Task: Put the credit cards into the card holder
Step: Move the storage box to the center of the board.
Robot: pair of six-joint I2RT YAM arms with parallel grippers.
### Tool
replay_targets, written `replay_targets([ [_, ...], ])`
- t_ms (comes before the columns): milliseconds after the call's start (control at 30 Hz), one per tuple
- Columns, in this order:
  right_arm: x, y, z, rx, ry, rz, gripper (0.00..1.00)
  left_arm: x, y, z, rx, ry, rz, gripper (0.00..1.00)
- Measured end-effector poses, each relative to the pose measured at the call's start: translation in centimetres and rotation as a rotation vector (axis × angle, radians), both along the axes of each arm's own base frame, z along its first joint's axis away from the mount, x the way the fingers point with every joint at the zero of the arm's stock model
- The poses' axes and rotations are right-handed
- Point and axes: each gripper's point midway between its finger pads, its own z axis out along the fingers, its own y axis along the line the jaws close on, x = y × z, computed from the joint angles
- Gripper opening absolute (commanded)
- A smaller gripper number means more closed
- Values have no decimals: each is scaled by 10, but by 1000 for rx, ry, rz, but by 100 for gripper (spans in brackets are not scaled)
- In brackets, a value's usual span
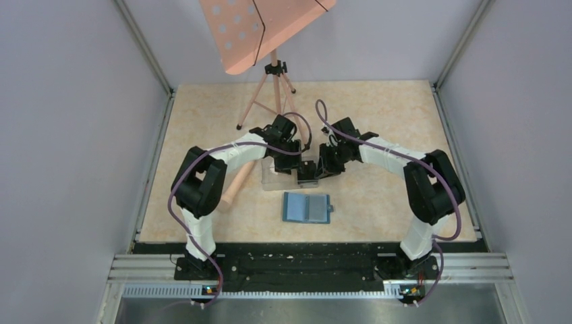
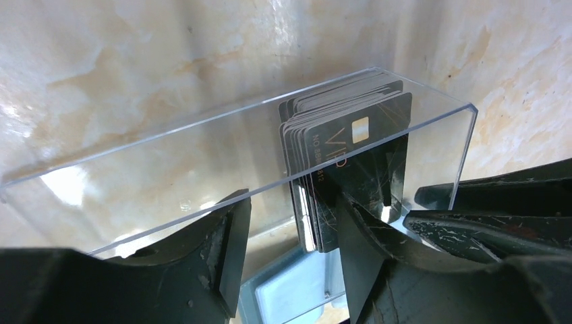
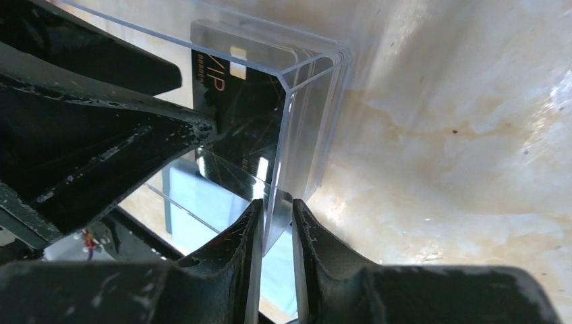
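Little of the task looked done. The credit cards (image 2: 351, 142) stood on edge as one dark stack inside the clear box (image 2: 168, 155), packed against its end at the right of the left wrist view. None of them showed outside the box.

The card holder (image 1: 307, 208) lay opened flat on the surface (image 1: 378, 121), just below the box in the overhead frame and apart from it. Its light blue pockets faced up. No dark card showed in them, though the view was too small to be sure.

The right pincer (image 3: 276, 216) was pressed together on the end wall of the box, near the corner where the cards stood, seemingly to steady it. The left pincer (image 2: 293, 216) was spread, and the lower part of the stack showed in the gap between its fingers (image 2: 226, 243). Whether either finger touched a card or the near wall could not be told. It gripped nothing that could be seen.

By this reading, what was left was nearly everything: drawing the cards out of the box, carrying them to the open holder and sliding them into its pockets.
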Motion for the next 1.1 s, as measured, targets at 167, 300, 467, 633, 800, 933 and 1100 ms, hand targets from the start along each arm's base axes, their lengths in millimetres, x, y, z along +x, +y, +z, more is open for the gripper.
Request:
replay_targets([
  [167, -12, 3, -1, 58, 27, -16, 21, -8, -12, -2, -57, 22, 0, 53],
  [300, -17, 4, -1, 97, 30, -27, 21, -10, -24, 0, -103, 29, -4, 52],
  [467, -26, 6, 0, 128, 52, -29, 21, -18, -38, 2, -134, 39, -25, 51],
  [633, -29, 5, 0, 134, 55, -38, 21, -18, -40, 0, -167, 42, -4, 52],
  [800, -30, 5, 1, 140, 59, -38, 42, -20, -39, 2, -172, 36, 5, 56],
  [933, -31, 7, 5, 152, 48, -19, 47, -24, -37, 6, -156, 29, 7, 54],
  [1100, -30, 7, 9, 156, 33, -13, 46, -27, -33, 9, -143, 26, 17, 44],
])
